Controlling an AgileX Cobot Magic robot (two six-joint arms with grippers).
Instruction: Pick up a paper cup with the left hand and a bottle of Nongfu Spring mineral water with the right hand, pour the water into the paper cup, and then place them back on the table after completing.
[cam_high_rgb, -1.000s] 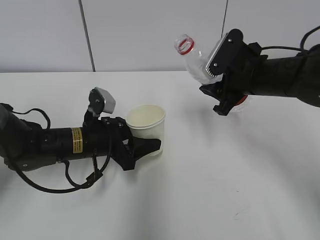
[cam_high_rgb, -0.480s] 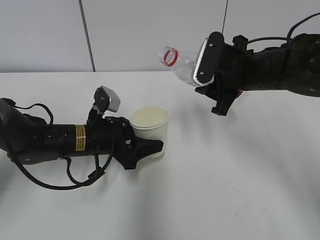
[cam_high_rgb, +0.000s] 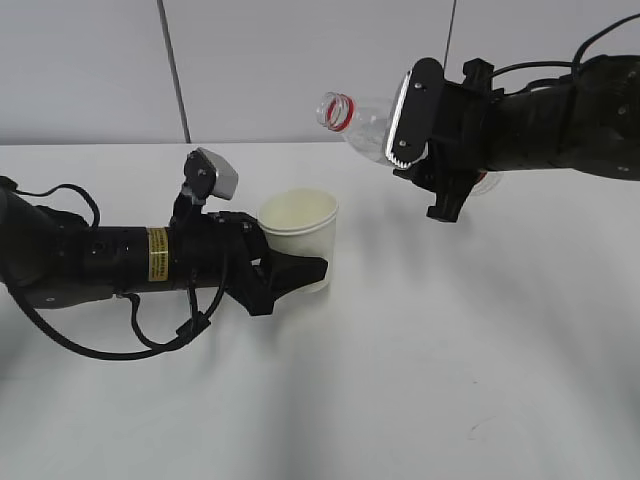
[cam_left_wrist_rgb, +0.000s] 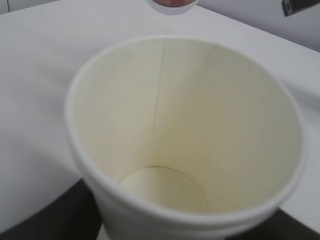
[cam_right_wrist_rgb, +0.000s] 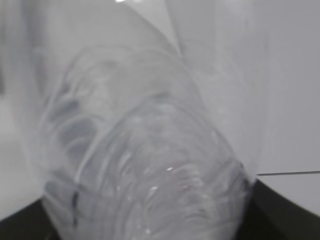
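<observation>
The white paper cup is held upright just above the table's middle, with my left gripper shut on its lower wall. From the left wrist the cup fills the view; its inside looks dry, and dark fingers show at its base. The clear bottle, uncapped with a red neck ring, is held in the air by my right gripper, tilted with its mouth pointing left, above and right of the cup. The bottle's mouth shows just past the cup's far rim. The bottle body blurs the right wrist view. No water is visible.
The white table spreads around both arms. A grey panelled wall rises behind it. The left arm's black cable loops onto the tabletop in front of the arm.
The right arm carried the bottle left and tipped it flatter, bringing its mouth closer over the cup. The left gripper shifted the cup slightly right and up.
</observation>
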